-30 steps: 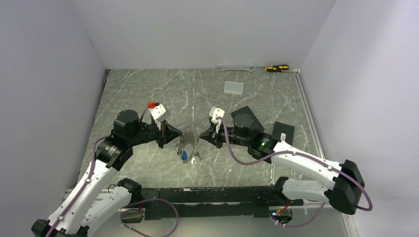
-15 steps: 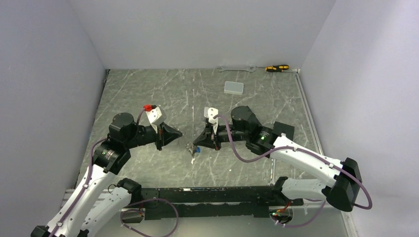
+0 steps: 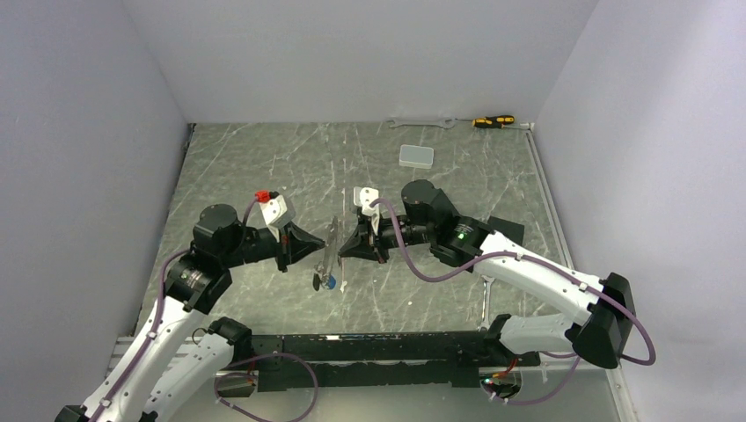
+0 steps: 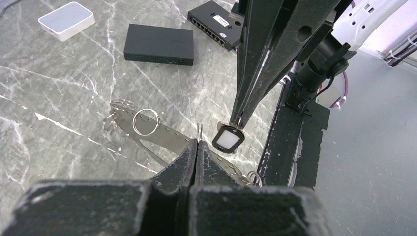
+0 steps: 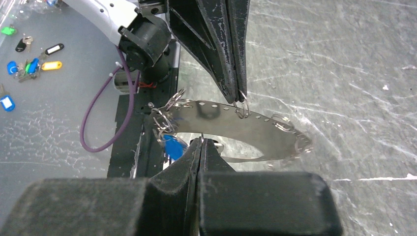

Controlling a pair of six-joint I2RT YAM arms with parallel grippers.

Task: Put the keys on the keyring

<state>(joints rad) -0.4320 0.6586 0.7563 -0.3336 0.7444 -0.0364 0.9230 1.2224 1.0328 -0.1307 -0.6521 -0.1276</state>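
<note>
Progress looks partial: blue key (image 5: 172, 146) hangs on keyring (image 5: 221, 118); left tool (image 4: 197, 143) clamps keyring, right tool (image 4: 238, 120) clamps black-framed key (image 4: 227, 140), seemingly unthreaded.

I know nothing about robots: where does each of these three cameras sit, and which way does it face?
Top external: fixed above and behind the arms, looking down on the table; both arms show, meeting at the keyring.
Left wrist: rides the left arm, looking past its own shut left gripper at the right gripper and the black-framed tag.
Right wrist: rides the right arm, looking back past its own fingers at the left gripper and the blue tag.
Shared: both wrist views show the keyring.
</note>
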